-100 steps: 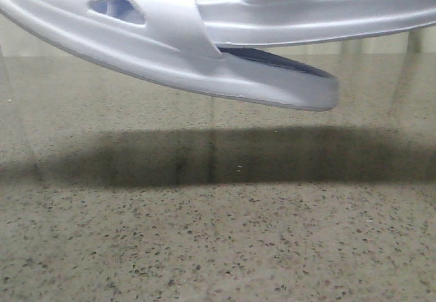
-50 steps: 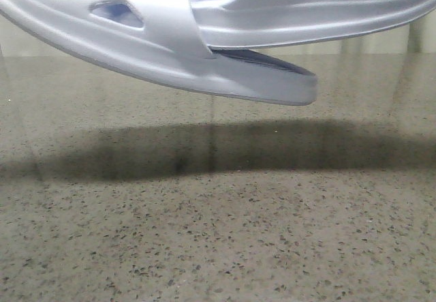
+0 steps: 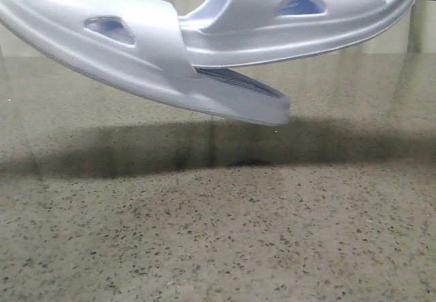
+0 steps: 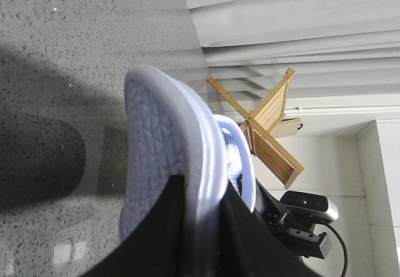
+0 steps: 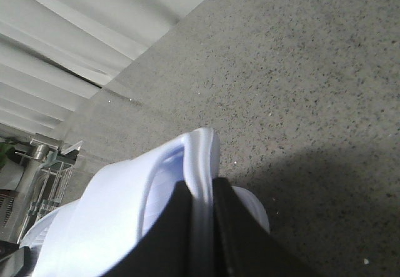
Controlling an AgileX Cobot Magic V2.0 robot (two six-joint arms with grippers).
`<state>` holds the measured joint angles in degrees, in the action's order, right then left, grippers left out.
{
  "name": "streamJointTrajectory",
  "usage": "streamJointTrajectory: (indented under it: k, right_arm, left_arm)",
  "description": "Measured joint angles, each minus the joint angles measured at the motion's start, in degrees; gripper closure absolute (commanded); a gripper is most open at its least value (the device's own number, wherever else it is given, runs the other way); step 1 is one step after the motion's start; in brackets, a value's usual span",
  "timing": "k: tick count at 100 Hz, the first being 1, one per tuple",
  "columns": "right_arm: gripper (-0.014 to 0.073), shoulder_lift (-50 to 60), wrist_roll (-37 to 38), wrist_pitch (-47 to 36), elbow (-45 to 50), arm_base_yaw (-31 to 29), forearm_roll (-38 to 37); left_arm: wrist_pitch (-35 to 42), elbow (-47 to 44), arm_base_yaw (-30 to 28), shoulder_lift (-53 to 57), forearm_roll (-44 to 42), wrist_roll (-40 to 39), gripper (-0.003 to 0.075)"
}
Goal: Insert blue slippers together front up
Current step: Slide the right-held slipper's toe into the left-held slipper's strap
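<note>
Two pale blue slippers hang above the table in the front view. The left slipper [image 3: 136,50] slopes down to the right, its heel low over the tabletop. The right slipper [image 3: 293,22] comes in from the upper right, its heel pushed under the left slipper's strap. My left gripper [image 4: 203,189] is shut on the toe rim of the left slipper [image 4: 156,139], whose triangle-patterned sole shows. My right gripper [image 5: 201,192] is shut on the rim of the right slipper [image 5: 119,208]. Both grippers are almost wholly out of the front view.
The speckled stone tabletop [image 3: 218,240] carries the slippers' dark shadow. A folding wooden rack [image 4: 269,130] stands beyond the table by pale curtains. A wire rack [image 5: 44,171] stands off the table's far side. The right arm's camera [image 4: 309,208] sits close behind the slippers.
Both slippers have shifted left. The right slipper's heel has slid further under the left slipper's strap, and the left slipper's heel has dropped a little toward the table.
</note>
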<state>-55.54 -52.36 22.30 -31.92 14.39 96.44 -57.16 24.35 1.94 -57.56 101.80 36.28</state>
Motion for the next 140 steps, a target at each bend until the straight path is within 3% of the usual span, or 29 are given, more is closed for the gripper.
streamJointTrajectory:
  k: [43, 98, 107, 129, 140]
  right_arm:
    - [0.0701, -5.36, -2.80, 0.16, 0.13, 0.00, 5.47]
    - [0.0691, -10.14, -9.15, 3.90, -2.93, -0.33, 5.88]
    - [0.0608, -10.14, -9.58, 4.14, -3.67, -0.33, 5.88]
    - [0.0207, -10.14, -9.72, 5.26, -4.17, -0.33, 6.66]
    - [0.0146, -10.14, -9.72, 5.62, -4.17, -0.33, 6.74]
  left_arm:
    - [0.22, 0.00, 0.00, 0.00, 0.26, 0.34, 0.0704]
    - [0.22, 0.00, 0.00, 0.00, 1.18, 0.62, 0.0704]
    - [0.22, 0.00, 0.00, 0.00, 1.18, 0.74, 0.0704]
    - [-0.25, 0.00, 0.00, 0.00, 0.42, 0.82, 0.0704]
    - [-1.30, 0.00, 0.00, 0.00, 0.08, 0.82, 0.0704]
